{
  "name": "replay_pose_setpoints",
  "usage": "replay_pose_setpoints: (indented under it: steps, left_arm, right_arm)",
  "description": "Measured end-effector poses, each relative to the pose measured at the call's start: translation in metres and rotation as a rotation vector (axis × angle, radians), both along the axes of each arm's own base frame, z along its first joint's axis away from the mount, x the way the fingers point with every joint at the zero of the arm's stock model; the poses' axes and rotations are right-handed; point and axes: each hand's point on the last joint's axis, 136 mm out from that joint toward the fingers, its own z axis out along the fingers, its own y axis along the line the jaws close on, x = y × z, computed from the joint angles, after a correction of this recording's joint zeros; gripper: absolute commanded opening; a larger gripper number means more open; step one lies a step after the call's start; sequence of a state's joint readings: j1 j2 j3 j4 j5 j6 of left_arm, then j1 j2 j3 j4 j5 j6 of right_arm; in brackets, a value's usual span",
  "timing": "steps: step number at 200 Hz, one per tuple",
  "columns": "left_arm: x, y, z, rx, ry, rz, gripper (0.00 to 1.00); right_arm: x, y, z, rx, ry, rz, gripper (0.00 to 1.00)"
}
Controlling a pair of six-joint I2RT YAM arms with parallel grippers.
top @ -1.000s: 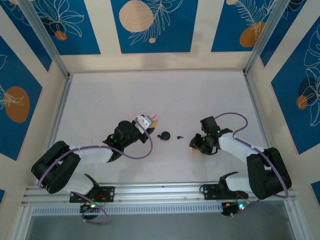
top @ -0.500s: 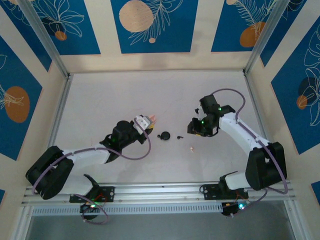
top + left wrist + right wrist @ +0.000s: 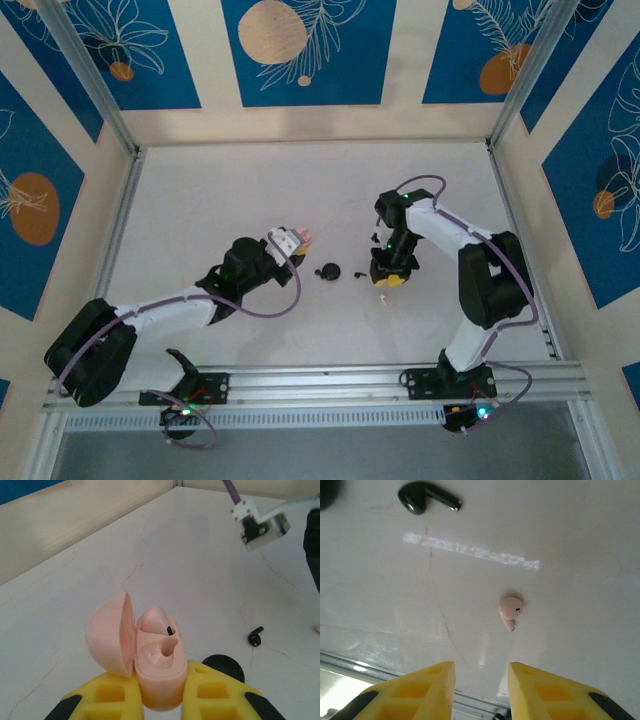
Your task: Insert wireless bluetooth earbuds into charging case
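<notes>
BUD BY BUD: The left end effector (image 3: 160, 692) clamps the pink case (image 3: 159, 667) by its base, with the lid (image 3: 110, 632) swung open and the cavity facing up, apparently to present the empty socket for loading. One pink earbud (image 3: 152, 621) already sits in one socket. The second pink earbud (image 3: 510, 608) lies loose on the bench (image 3: 250, 190), well apart from the case. The right end effector (image 3: 481, 677) hangs directly over it, jaws narrow and empty, a gap seemingly suited to pinching so small a piece. A black earbud (image 3: 427, 497) and black case (image 3: 328, 271) rest on the bench between the two arms. Half the pink pair looks done; picking up the loose one seems next.
</notes>
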State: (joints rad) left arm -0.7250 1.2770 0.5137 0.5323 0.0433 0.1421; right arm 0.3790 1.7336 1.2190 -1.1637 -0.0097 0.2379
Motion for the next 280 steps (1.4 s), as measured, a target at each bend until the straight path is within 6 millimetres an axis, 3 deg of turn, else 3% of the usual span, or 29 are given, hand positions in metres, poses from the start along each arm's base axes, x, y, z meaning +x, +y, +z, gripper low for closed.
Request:
replay_pose_setpoints:
  steps: [53,117,280]
  left_arm:
    - [-0.003,0.002,-0.001,0.018,0.008,-0.002,0.08]
    - [-0.002,0.002,-0.001,0.030,0.006,-0.005,0.08]
    - [-0.002,0.002,-0.002,0.039,0.017,-0.005,0.08]
  right_arm:
    - [-0.003,-0.002,-0.030,-0.070,0.083,0.040,0.33]
    - [-0.005,-0.002,-0.052,-0.110,0.128,0.064,0.32]
    - [-0.005,-0.006,-0.053,-0.133,0.093,0.033,0.21]
